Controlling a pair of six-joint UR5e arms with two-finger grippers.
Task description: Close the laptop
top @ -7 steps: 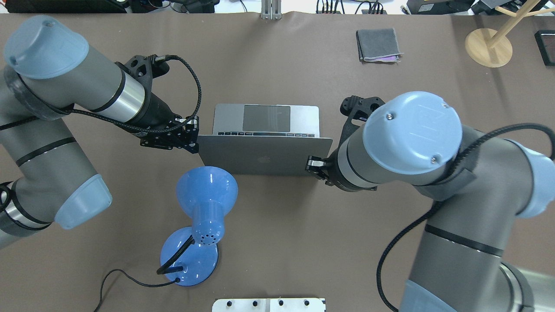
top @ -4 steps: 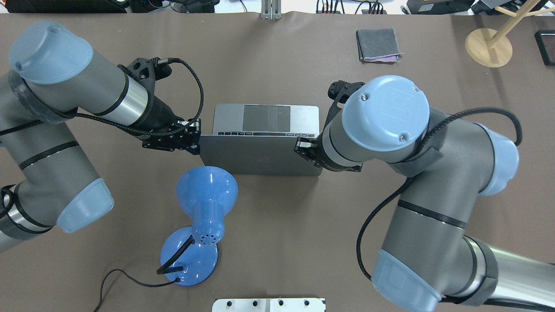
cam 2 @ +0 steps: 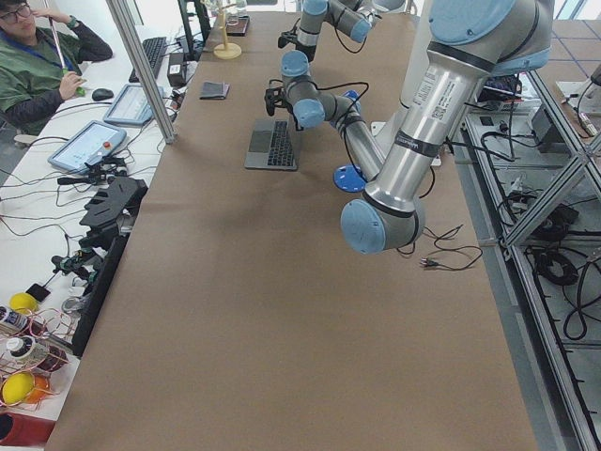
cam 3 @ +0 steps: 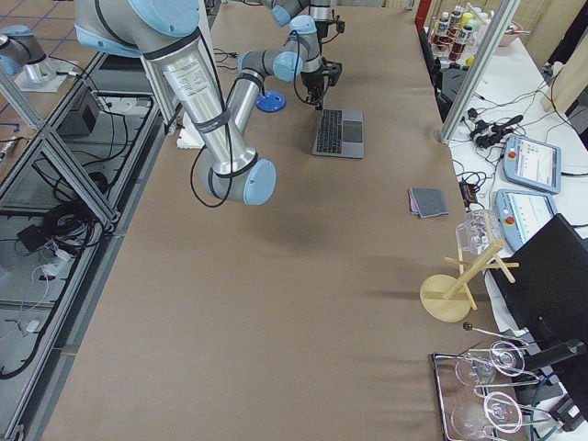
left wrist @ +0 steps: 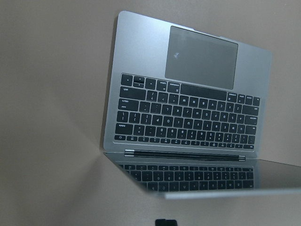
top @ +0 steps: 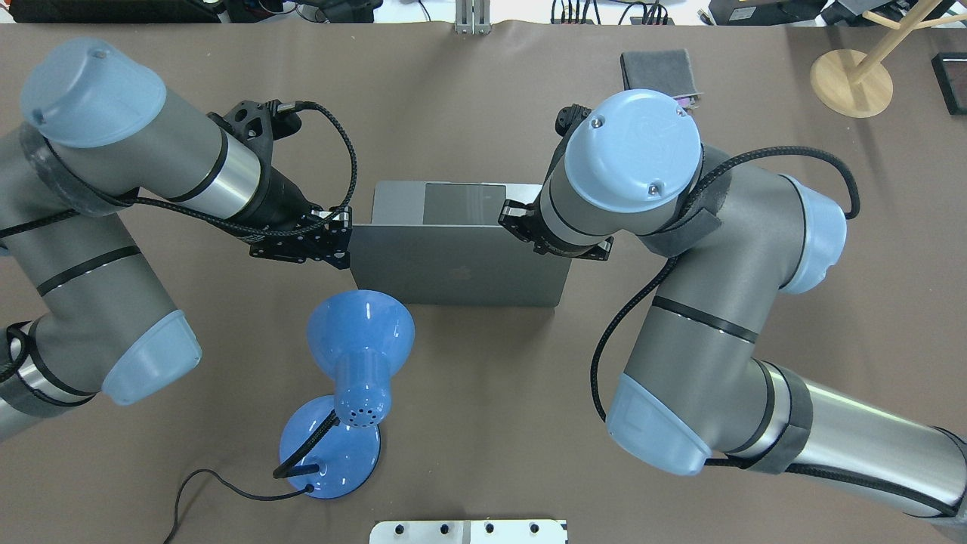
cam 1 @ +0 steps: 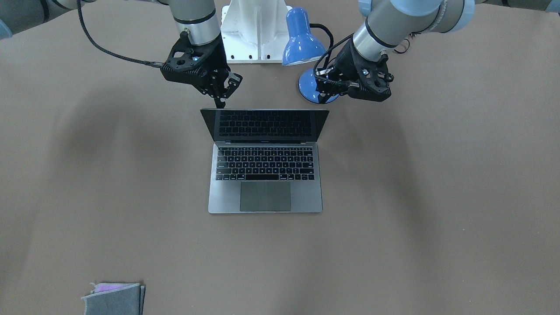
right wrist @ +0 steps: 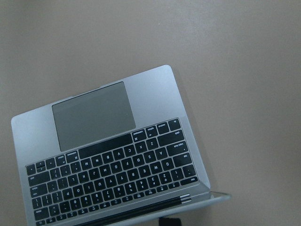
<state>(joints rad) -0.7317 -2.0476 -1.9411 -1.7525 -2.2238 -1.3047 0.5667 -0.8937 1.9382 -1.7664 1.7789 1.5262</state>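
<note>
The laptop (cam 1: 265, 175) sits mid-table, its lid leaning over the keys. My right gripper (cam 1: 218, 103) and left gripper (cam 1: 323, 97) are at the lid's top corners, both seemingly pinched shut on nothing. Uneven pushing could twist the lid or skid the base.

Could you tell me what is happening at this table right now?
One of two robot arms is closing the laptop. The left gripper and the right gripper, both shut, sit at the top edge of its lid, only the right one apparently pushing from behind. The lid leans over the keyboard but is not yet down. A blue lamp stands nearby.
</note>
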